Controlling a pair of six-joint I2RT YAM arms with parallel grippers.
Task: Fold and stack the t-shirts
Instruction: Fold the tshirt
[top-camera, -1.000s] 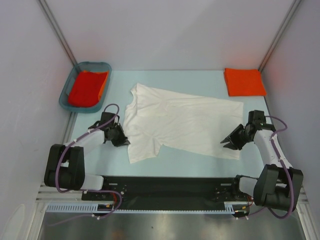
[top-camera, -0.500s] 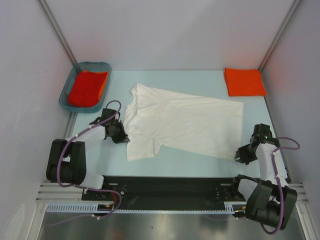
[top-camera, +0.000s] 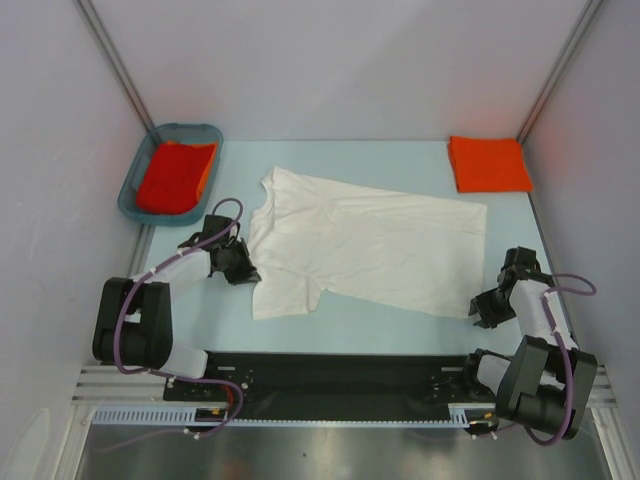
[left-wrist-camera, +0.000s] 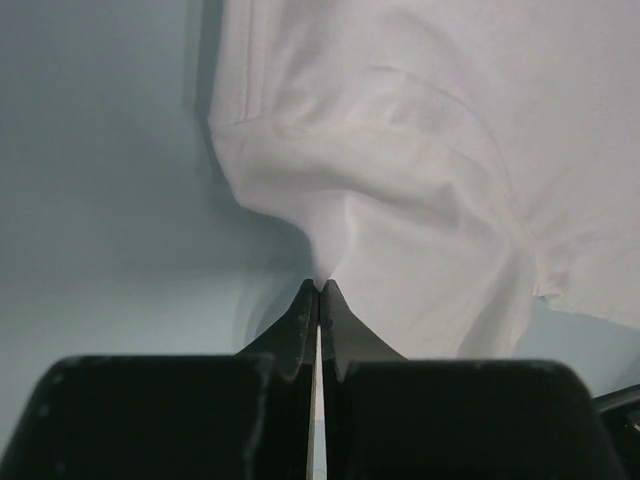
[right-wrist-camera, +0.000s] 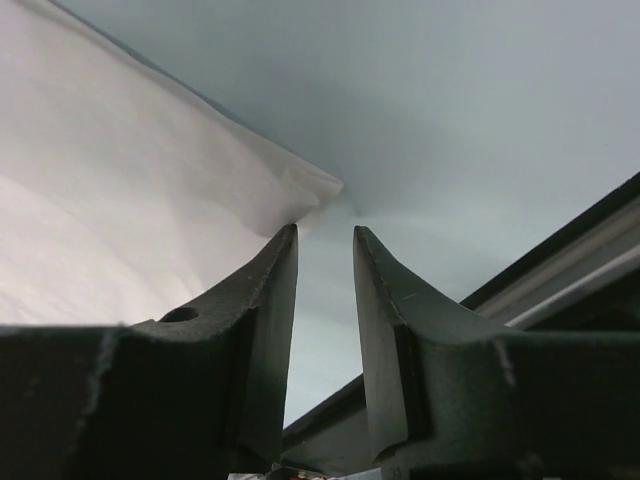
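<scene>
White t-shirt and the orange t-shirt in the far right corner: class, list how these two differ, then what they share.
The white t-shirt is spread open; the orange t-shirt is folded into a neat square. The white t-shirt covers far more of the table than the orange t-shirt. The left hand pinches the white t-shirt's edge; nothing touches the orange t-shirt. Both lie on the table.
</scene>
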